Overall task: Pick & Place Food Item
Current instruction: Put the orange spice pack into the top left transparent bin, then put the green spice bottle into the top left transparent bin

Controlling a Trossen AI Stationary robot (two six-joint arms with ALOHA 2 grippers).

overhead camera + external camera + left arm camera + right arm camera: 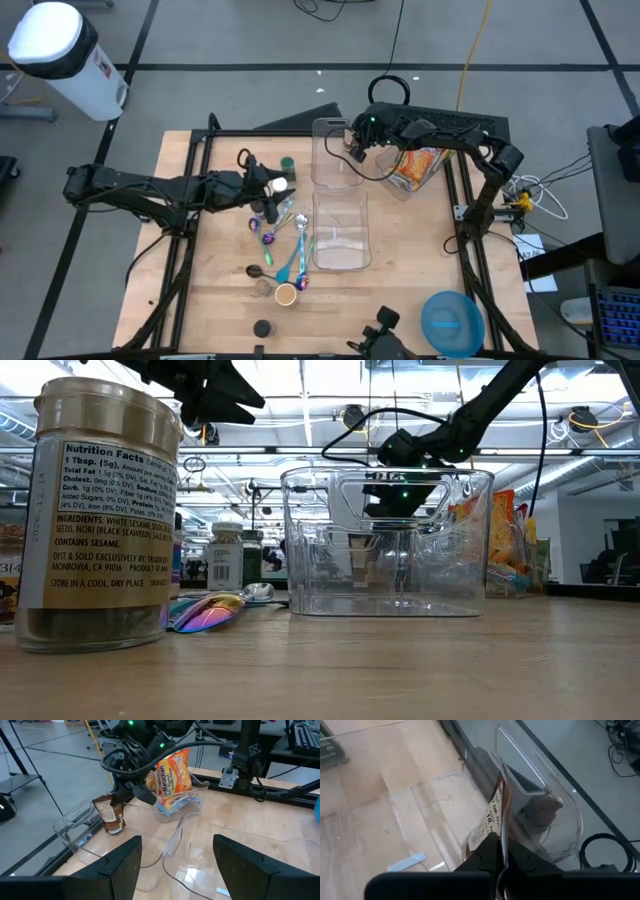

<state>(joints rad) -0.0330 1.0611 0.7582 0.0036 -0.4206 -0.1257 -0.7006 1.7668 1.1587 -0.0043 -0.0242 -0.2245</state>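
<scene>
My right gripper [350, 148] is over the far clear bin [333, 160], shut on a brown snack packet [111, 814]; the packet also shows in the right wrist view [490, 822]. A clear container [425, 185] at the back right holds orange ramen packs [172, 777]. A second clear bin [342, 232] lies nearer, in the middle of the table. My left gripper [175, 845] is open and empty, above the jars and spoons left of the bins [283, 195]. My right gripper pinches the brown packet's top edge [496, 827] between its two fingers, coming from above and slanting down. The packet hangs upright below the fingers, inside the far bin's walls. I cannot tell whether its lower end [115, 830] touches the bin floor.
Spice jars [287, 165], coloured spoons [290, 250], a small cup [285, 294] and a dark cap [262, 327] lie left of the bins. A blue bowl [450, 320] sits at the near right. A large seasoning jar [100, 510] stands close to the low camera.
</scene>
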